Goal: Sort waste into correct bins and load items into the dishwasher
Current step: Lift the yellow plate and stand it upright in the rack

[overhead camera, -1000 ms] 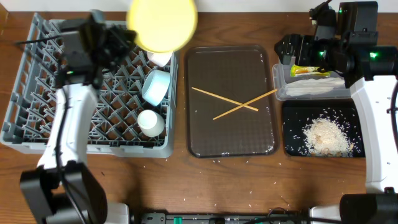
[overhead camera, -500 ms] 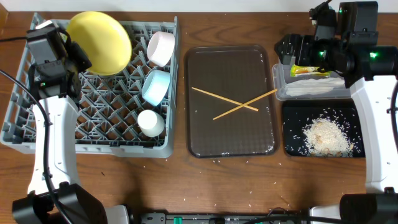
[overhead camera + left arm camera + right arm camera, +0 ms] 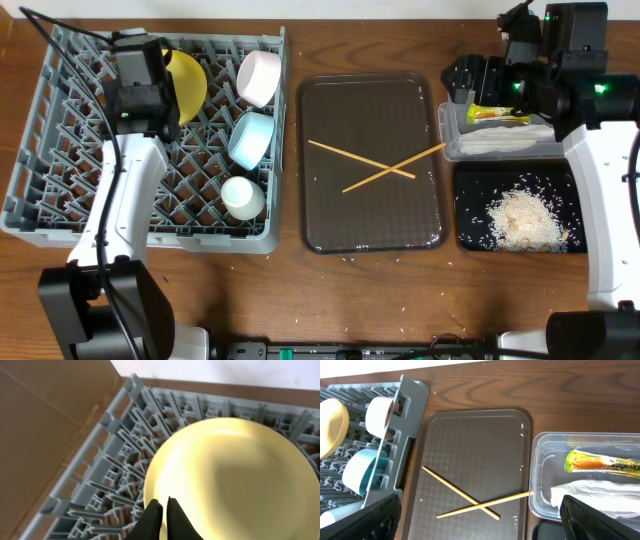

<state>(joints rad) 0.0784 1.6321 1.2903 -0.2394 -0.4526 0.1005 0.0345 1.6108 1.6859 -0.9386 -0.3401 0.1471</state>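
Left wrist showed left gripper [image 3: 160, 510] pinched on yellow plate's [image 3: 235, 480] rim in dish rack [image 3: 100, 470], hidden overhead; right gripper [image 3: 480, 517] gaped empty, right of rack.

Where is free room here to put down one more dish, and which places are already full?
Free: in the dish rack, the half left of the yellow plate; on the brown tray, strips behind and before the crossed chopsticks. Crowded: the rack's right edge, with white bowl, blue bowl and cup.
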